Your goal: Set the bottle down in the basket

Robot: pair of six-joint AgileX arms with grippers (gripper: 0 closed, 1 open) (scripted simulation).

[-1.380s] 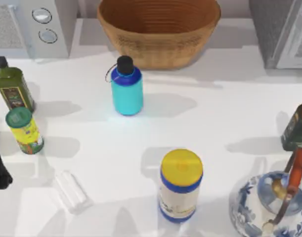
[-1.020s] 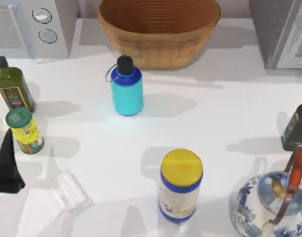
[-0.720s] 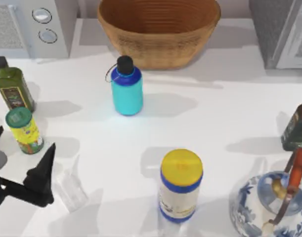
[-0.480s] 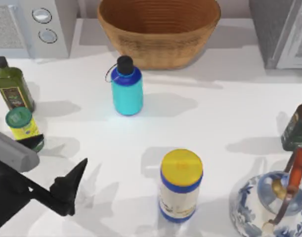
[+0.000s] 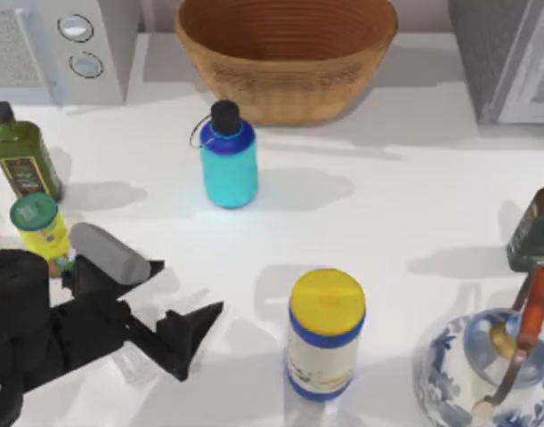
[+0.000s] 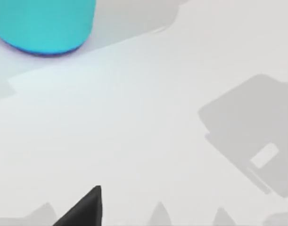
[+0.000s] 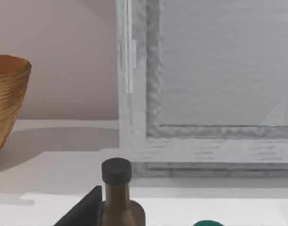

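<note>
Top view: left claw (fingers apart) between green-lidded can and yellow-lidded canister.

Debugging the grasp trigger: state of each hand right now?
Left hand: open, holding nothing, at the table's near left, short of the bottle.
Right hand: cannot be told.

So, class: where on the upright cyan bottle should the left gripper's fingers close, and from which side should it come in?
Probably on the straight cyan body of the bottle, below the blue shoulder: it stands upright, and the wall is even there. Come in level from the table's lower left, where the left gripper is; the basket crowds its far side.
</note>
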